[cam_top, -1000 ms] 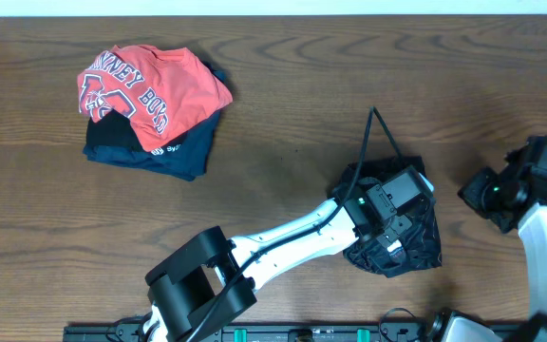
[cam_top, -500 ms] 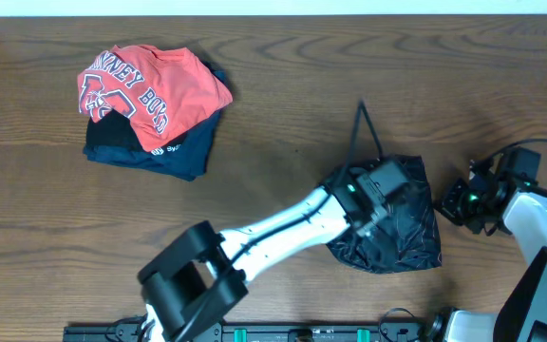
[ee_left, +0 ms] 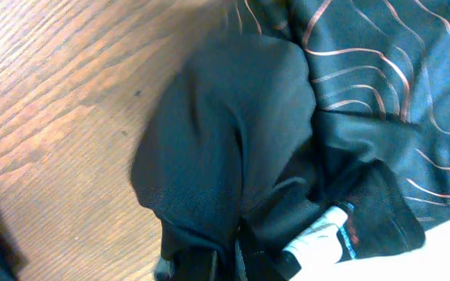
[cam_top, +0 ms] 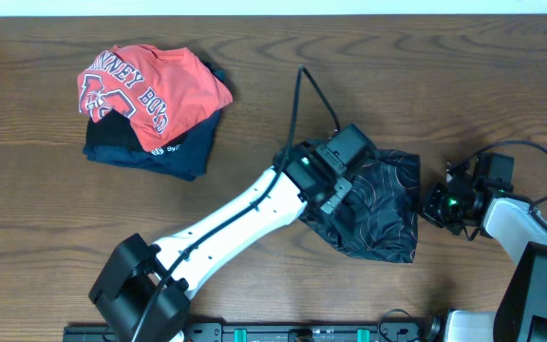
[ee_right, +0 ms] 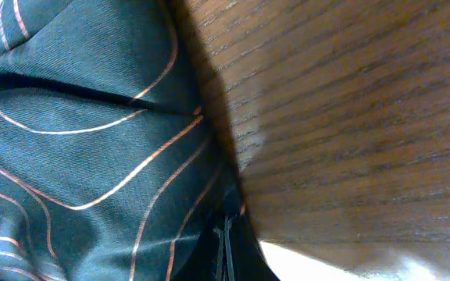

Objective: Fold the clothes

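Left gripper (ee_left: 223, 262) clamps a bunched fold of the black jersey (cam_top: 384, 205), which spreads beyond its fingertips. Right gripper (ee_right: 225, 246) has its fingers together at the jersey's edge; any pinch is unclear. Draw the 2 apart, low and steady, to flatten it.

The jersey (cam_top: 383, 199) is black with thin wavy lines, the T-shirt (cam_top: 160, 81) red, lettered white.

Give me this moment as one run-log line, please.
jersey: crumpled, unfolded | left gripper: shut on jersey | right gripper: shut on jersey edge | red T-shirt: atop navy garment, apart
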